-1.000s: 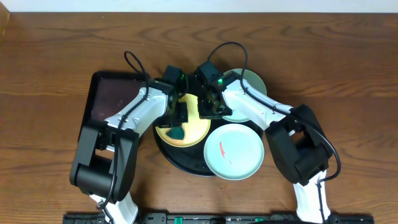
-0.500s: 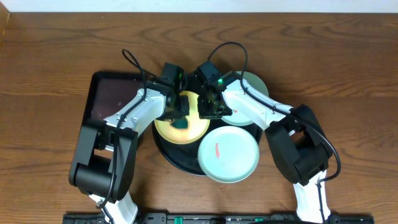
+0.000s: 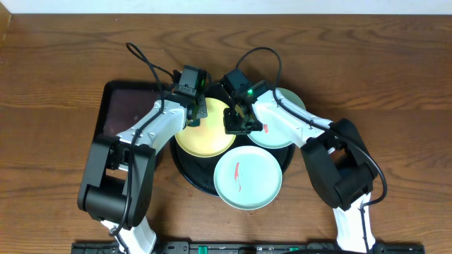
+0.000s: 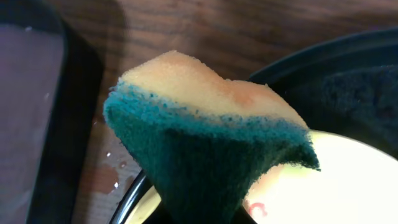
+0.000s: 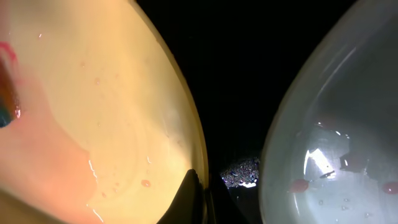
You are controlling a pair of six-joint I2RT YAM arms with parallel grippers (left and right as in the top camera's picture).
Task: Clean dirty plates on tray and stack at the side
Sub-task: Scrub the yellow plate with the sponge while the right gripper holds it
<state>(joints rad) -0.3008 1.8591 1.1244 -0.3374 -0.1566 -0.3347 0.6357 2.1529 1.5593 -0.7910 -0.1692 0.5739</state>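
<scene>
Tray (image 3: 192,166), overhead: large, round and black, at mid-table between the arms so both can reach it; it carries all three plates.
Yellow plate (image 3: 205,135), overhead: flat on the tray's rear left, the plate being worked on.
Front mint plate (image 3: 248,180), overhead: on the tray's near side, overhanging the rim, with a red smear (image 3: 238,175) at its middle; by my reading not yet cleaned.
Rear mint plate (image 3: 284,118), overhead: at the tray's right rear, partly under the right arm.
Left gripper (image 3: 192,114), overhead: above the yellow plate's far rim, placed to wipe.
Right gripper (image 3: 236,125), overhead: at the yellow plate's right rim, likely steadying it for the wipe.
Rectangular tray (image 3: 123,113), overhead: dark, just left of the round one.
Sponge (image 4: 205,124), left wrist: yellow foam, green scouring face; the left jaws are clamped on it from below and it hangs over the yellow plate's rim, beside a pink trace (image 4: 258,208).
Table (image 4: 186,31), left wrist: wood, a few water drops near the tray.
Fingertip (image 5: 191,193), right wrist: dark, on the yellow plate's rim; the right jaws are pinched together on that rim.
Plate contents, right wrist: a reddish wet film on the yellow plate; red drops on a mint plate (image 5: 336,155), possibly the rear one; bare tray between them.
</scene>
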